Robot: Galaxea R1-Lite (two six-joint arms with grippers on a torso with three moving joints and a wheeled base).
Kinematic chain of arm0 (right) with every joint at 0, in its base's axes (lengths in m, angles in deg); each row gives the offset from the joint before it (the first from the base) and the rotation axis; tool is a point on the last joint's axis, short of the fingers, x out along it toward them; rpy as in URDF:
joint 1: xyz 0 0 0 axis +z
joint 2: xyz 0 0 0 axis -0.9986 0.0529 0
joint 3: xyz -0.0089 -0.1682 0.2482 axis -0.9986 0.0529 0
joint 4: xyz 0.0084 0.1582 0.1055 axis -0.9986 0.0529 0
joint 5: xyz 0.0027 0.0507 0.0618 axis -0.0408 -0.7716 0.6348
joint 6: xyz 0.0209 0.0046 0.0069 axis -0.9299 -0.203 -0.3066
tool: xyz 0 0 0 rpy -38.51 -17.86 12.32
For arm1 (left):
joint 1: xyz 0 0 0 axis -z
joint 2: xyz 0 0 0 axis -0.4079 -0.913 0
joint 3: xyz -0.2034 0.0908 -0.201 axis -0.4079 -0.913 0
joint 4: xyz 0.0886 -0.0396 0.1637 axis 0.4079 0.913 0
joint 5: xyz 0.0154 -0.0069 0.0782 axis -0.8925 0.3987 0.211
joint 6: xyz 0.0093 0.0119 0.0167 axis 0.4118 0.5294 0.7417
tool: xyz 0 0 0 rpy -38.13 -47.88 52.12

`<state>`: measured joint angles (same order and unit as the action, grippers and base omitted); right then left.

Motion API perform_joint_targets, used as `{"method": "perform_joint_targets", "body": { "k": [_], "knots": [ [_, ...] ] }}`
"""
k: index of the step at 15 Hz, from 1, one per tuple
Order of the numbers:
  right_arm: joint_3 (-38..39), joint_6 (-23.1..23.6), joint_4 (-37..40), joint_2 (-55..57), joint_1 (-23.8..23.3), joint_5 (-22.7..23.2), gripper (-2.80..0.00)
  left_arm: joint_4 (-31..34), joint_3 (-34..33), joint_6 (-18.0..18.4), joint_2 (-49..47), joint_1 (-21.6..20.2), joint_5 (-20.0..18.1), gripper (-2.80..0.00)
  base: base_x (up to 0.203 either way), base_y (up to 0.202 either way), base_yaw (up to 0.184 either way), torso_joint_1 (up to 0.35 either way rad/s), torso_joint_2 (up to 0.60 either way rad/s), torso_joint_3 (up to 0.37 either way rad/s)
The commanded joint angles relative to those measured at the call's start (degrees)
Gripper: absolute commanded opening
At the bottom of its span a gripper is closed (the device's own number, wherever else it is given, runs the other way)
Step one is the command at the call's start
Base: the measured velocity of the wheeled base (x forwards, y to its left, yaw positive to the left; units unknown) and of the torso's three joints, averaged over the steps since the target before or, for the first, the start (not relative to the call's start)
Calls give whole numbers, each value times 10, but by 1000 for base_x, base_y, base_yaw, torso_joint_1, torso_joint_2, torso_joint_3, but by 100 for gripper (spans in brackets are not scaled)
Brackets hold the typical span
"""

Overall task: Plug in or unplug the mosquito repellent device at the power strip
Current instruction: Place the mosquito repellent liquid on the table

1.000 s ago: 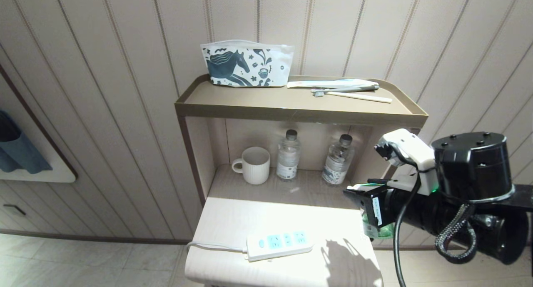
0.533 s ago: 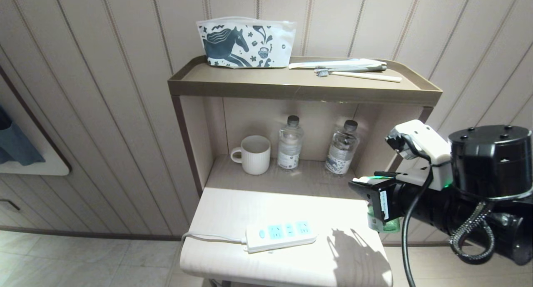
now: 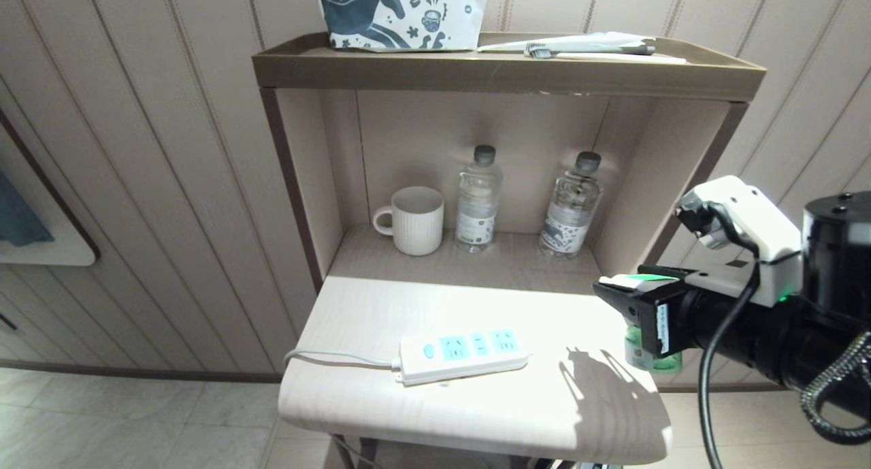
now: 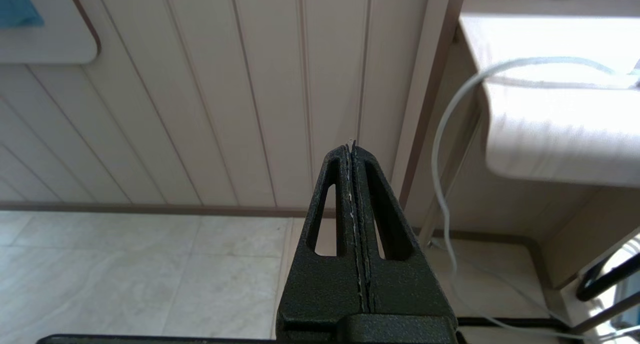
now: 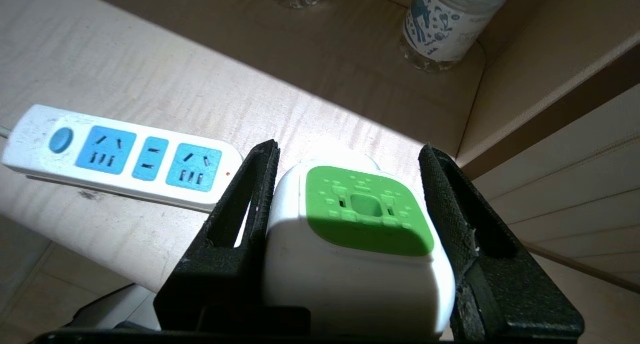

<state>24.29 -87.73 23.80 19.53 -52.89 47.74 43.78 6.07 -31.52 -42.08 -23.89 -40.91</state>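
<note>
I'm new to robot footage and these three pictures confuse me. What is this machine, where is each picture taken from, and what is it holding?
It is a two-armed robot on wheels. The wide picture comes from a camera on its head; the other two come from cameras on its wrists, looking along the fingers.

In the head picture, a white power strip lies on a pale table. Behind it a shelf holds a mug and two water bottles.

The right pincer, beside the table's right edge, is clamped on a mosquito repellent device: a white head with a green centre, not plugged in.

The left pincer is shut, holds nothing, and hangs low beside the table.
</note>
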Motion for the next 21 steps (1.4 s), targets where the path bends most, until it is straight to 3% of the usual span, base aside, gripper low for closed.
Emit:
{"method": "perform_joint_targets", "body": {
  "k": [1, 7, 11, 14, 18, 21],
  "knots": [
    [2, 0, -2, -6, 0, -4, -280, 0, 0, 0, 0, 0, 0, -280, 0, 0, 0, -217, 505, 286],
    [2, -1, -6, -11, -2, -4, -280, 0, 0, 0, 0, 0, 0, -280, 0, 0, 0, -192, 469, 276],
    [10, -10, -32, -19, 0, -10, -280, 0, 0, 0, 0, 0, 0, -280, 0, 0, 0, -40, 114, 70],
    [49, 3, -149, 12, 6, -68, -280, 0, 0, 0, 0, 0, 0, -280, 0, 0, 0, 0, 0, 0],
    [114, 90, -486, 138, 19, -178, -280, 0, 0, 0, 0, 0, 0, -280, 0, 0, 0, 0, 0, 0],
    [129, 142, -641, 218, 24, -224, -280, 1, 0, 0, 0, 0, 0, -280, 0, 0, 0, 0, 0, 0]
  ]
}}
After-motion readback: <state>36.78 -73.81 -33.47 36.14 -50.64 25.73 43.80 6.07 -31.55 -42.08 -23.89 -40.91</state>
